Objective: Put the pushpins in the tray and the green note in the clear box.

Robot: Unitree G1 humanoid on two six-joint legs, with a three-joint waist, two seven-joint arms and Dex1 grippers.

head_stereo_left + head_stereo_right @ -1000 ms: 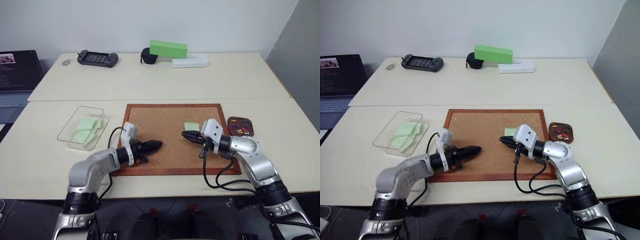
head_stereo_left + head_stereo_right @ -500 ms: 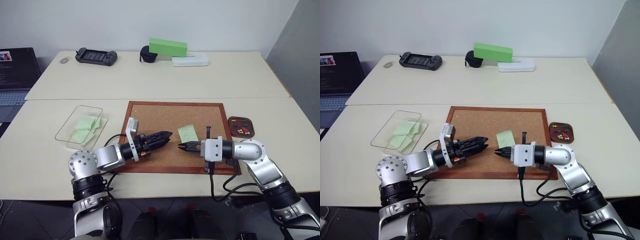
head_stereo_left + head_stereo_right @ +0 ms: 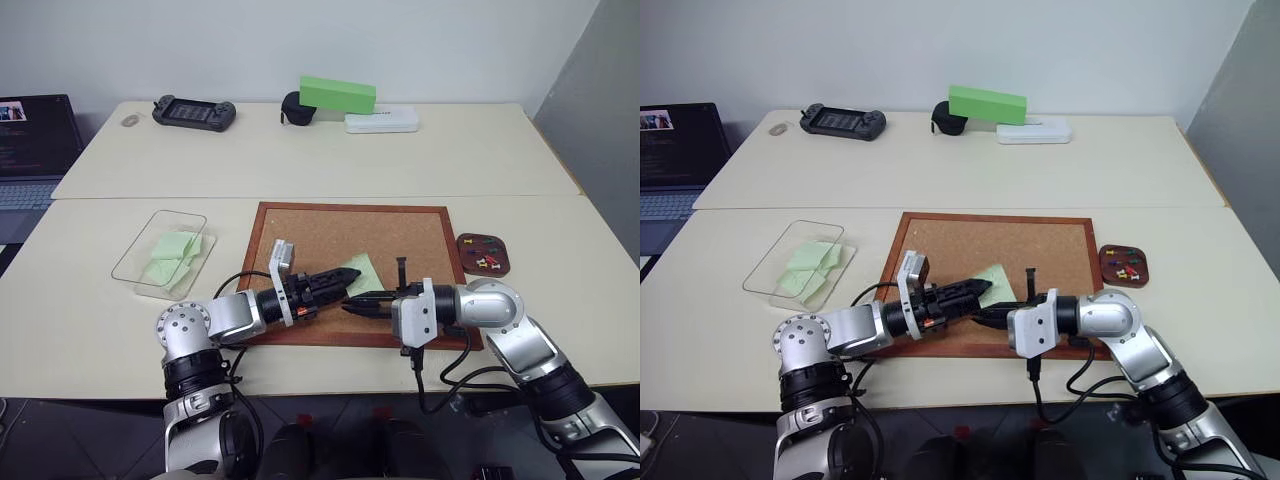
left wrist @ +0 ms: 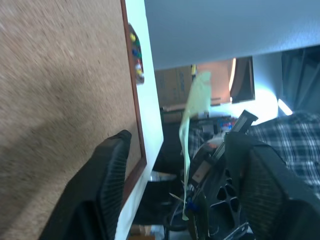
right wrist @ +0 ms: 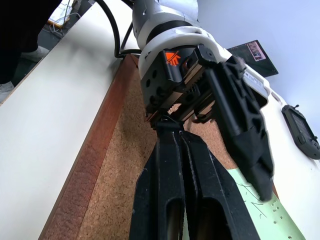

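Note:
The green note [image 3: 358, 268] is lifted off the corkboard [image 3: 330, 230] near its front edge. My right gripper [image 3: 348, 303] is shut on the note's lower edge, pointing left. My left gripper [image 3: 343, 282] points right and meets it tip to tip. It is open, with the note [image 4: 192, 115] standing edge-on between its fingers [image 4: 112, 170]. The right wrist view shows the right fingers [image 5: 172, 165] pressed together beside the note [image 5: 260, 220]. The brown tray [image 3: 467, 243] lies right of the board with several small coloured pushpins [image 3: 484, 262] in it. The clear box [image 3: 136, 243] lies left of the board and holds green slips.
On the far table stand a game controller [image 3: 195, 112], a bright green block [image 3: 337, 96] on a black object and a white case [image 3: 382, 122]. A laptop [image 3: 30, 140] sits at the far left. Cables trail from both wrists over the board's front edge.
The note was already up off the board; the right gripper still holds it up. Both grippers moved toward each other at the board's front, and the left gripper opened around the note.

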